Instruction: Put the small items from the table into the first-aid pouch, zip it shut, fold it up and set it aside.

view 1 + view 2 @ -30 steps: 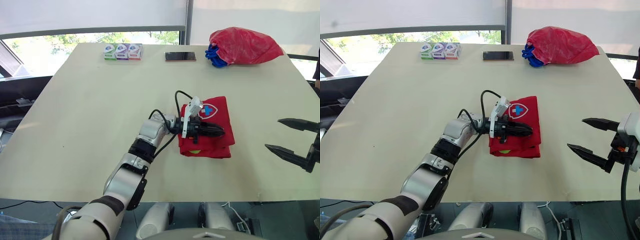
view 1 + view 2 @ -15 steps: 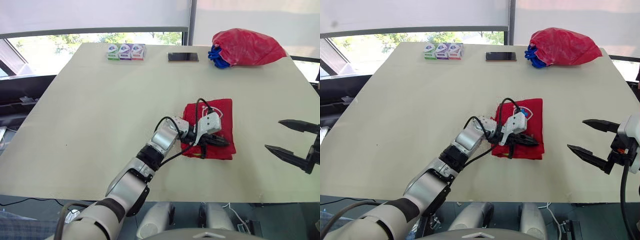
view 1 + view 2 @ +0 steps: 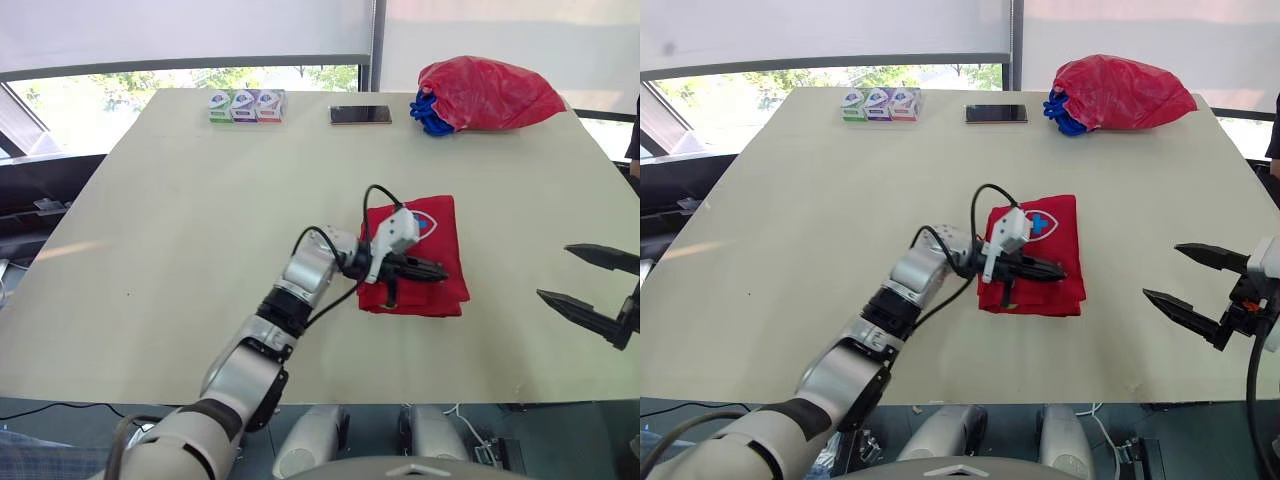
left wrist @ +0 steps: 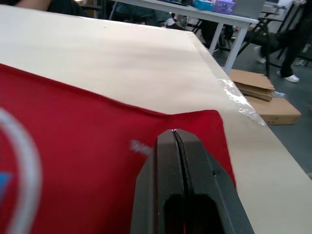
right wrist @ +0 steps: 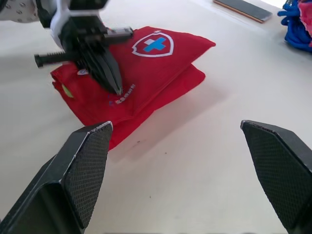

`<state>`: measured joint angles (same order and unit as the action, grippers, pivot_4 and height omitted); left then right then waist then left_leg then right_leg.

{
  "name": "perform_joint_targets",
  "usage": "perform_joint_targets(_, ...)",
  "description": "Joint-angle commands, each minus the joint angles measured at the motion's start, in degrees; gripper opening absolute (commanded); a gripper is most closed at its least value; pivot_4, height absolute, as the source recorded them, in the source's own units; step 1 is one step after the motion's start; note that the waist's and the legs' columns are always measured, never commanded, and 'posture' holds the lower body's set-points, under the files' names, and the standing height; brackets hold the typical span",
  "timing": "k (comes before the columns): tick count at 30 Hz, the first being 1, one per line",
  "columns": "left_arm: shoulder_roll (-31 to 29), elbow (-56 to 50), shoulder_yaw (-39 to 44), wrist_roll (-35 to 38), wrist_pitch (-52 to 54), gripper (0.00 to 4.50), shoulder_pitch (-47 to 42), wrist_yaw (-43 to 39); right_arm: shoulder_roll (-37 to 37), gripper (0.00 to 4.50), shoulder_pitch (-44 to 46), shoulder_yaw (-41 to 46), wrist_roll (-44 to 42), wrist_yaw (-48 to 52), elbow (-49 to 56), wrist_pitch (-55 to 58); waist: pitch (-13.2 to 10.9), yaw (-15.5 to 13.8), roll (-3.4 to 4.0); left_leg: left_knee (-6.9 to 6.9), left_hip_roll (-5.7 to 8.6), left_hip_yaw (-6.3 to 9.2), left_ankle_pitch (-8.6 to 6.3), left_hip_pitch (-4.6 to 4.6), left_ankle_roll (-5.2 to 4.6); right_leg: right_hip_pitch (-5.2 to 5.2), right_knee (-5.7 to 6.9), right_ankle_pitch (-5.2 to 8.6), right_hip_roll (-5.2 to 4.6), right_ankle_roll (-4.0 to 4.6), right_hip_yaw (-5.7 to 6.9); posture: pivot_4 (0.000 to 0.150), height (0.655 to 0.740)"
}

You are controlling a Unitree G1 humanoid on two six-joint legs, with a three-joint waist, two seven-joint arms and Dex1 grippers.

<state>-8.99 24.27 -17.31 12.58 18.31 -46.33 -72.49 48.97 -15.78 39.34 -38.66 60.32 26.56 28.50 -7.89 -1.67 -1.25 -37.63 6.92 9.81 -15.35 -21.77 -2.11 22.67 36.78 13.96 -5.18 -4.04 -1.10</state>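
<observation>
Pouch (image 3: 442,238) first: the red first-aid pouch lies folded over on itself on the table (image 3: 200,200), a little to the robot's right of the middle. Its shield emblem faces up on the top flap, and the lower layer shows along the near edge.

The left gripper (image 3: 436,270) rests on that top flap with its two black fingers pressed together. In the left wrist view the tips meet on the red cloth near a corner. Whether a thin pinch of fabric is caught between them is hard to make out; it looks more like a bare press than a hold.

The right gripper (image 3: 1160,270) hangs spread wide and empty over the table's right side, well apart from the pouch.

The step in hand seems to be settling the fold and setting the pouch aside. To do it well:
- Press straight down, so the top flap is not dragged off the lower layer.
- For the move, part the fingers and take both layers at the folded edge, or the flap will likely spring open.
- The right claw could come in to steady the far side.

Along the far edge sit three small boxes (image 3: 246,104), a phone (image 3: 361,114) and a red plastic bag (image 3: 490,92), all well clear of the work.
</observation>
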Motion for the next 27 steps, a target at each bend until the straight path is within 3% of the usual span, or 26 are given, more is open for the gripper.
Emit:
perform_joint_targets(1, 0.2, 0.9, 4.7, 2.2, 1.2, 0.03, -4.9, 2.9, -0.4, 4.5, 1.8, 0.9, -1.0, 0.5, -2.3, -1.9, 0.0, 0.0, -0.01, -0.03, 0.0, 0.02, 0.0, -0.03, 0.0, 0.0, -0.01, 0.0, 0.0, 0.0, 0.02, 0.15, 0.74)
perform_joint_targets(9, 4.4, 17.6, 7.2, -2.0, -6.4, 0.03, -12.3, 11.5, -0.7, 4.5, 4.8, -3.1, 0.1, 1.0, -7.0, -3.7, 0.0, 0.1, -0.01, -0.05, 0.02, 0.01, 0.0, -0.06, 0.0, 0.03, -0.03, 0.0, 0.0, 0.0, 0.01, 0.15, 0.74)
perform_joint_targets(15, 5.6, 26.3, 3.4, -7.4, -8.5, 0.03, -12.7, 11.5, -0.2, 4.5, 5.3, -2.8, 0.4, 0.0, -7.9, -3.2, 0.0, 0.2, 0.0, -0.07, 0.02, 0.01, 0.0, -0.07, 0.0, 0.04, -0.01, 0.0, 0.0, -0.01, 0.01, 0.15, 0.74)
perform_joint_targets(19, 5.8, 32.5, 1.5, -12.1, -9.0, 0.03, -12.9, 15.8, 0.0, 4.5, 5.2, -2.9, 0.1, -1.2, -7.7, -1.7, 0.0, 0.3, 0.01, -0.06, 0.02, 0.0, 0.0, -0.01, 0.0, -0.02, 0.0, 0.0, 0.0, -0.01, 0.01, 0.15, 0.74)
perform_joint_targets(27, 5.9, 35.8, -3.3, -18.6, -13.5, 0.03, -10.6, 14.2, -0.4, 4.5, 6.3, -4.0, -0.4, -1.8, -7.0, -1.6, 0.9, 0.5, 0.14, -0.07, 0.02, 0.0, -0.01, 0.07, -0.01, -0.11, -0.01, 0.01, 0.01, -0.03, 0.0, 0.15, 0.74)
